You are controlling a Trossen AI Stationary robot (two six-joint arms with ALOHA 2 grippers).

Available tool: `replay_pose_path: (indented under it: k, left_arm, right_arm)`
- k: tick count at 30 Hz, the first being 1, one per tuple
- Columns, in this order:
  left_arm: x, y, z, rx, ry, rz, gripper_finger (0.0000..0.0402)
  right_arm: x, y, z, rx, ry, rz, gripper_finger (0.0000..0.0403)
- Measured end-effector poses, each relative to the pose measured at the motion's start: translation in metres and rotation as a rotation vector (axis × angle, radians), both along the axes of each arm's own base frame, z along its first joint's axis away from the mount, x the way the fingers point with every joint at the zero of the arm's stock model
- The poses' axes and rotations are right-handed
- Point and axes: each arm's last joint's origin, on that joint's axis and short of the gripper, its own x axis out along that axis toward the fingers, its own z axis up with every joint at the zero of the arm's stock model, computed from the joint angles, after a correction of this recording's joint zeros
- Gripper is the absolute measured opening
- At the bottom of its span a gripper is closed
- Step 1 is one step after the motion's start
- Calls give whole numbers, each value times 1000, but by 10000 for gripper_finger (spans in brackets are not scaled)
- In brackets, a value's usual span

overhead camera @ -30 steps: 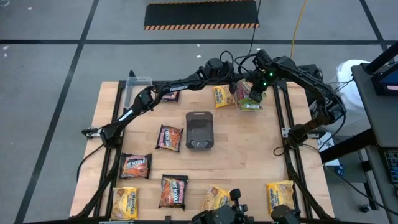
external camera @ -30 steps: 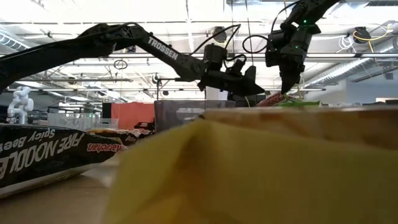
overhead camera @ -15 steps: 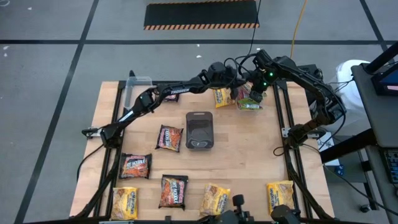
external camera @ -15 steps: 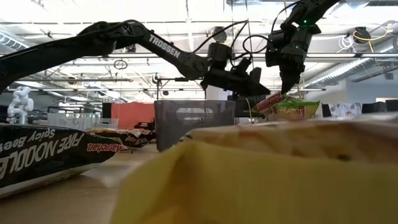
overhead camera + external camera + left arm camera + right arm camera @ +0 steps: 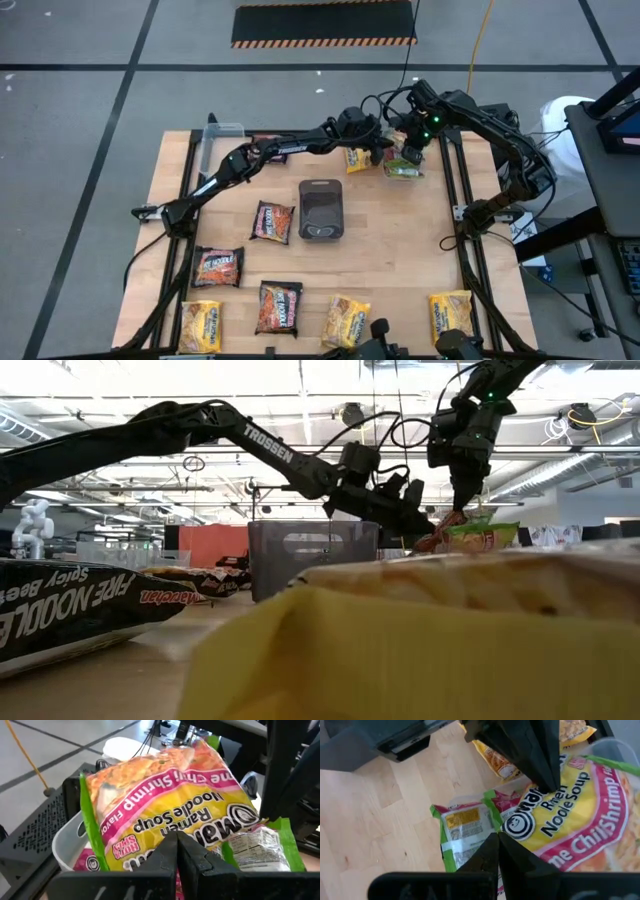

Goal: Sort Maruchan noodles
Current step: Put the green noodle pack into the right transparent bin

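Both the left end effector [image 5: 378, 150] and the right end effector [image 5: 410, 155] are shut and empty beside the green-edged pink-and-yellow plastic Lime Chili Shrimp ramen packet [image 5: 165, 815]. The packet is resting on other packets in the clear bin at the far right corner of the wooden surface [image 5: 400, 250].

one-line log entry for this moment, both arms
left gripper: fingers shut, empty, by lime chili shrimp packet | right gripper: fingers shut, empty, by same packet | place: far right of table | packet in clear bin

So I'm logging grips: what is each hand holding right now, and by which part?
Both hands are shut beside the lime chili shrimp packet: the left hand holds nothing, the right hand holds nothing.
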Motion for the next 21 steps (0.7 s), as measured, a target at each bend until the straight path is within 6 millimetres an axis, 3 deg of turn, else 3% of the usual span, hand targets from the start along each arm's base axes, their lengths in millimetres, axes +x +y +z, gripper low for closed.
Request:
replay_pose_path:
  k: [21]
  left_arm:
    - [-4, 7, 1, -2, -19, -20, 5]
  right_arm:
    - [0, -1, 2, -21, -12, 3, 0]
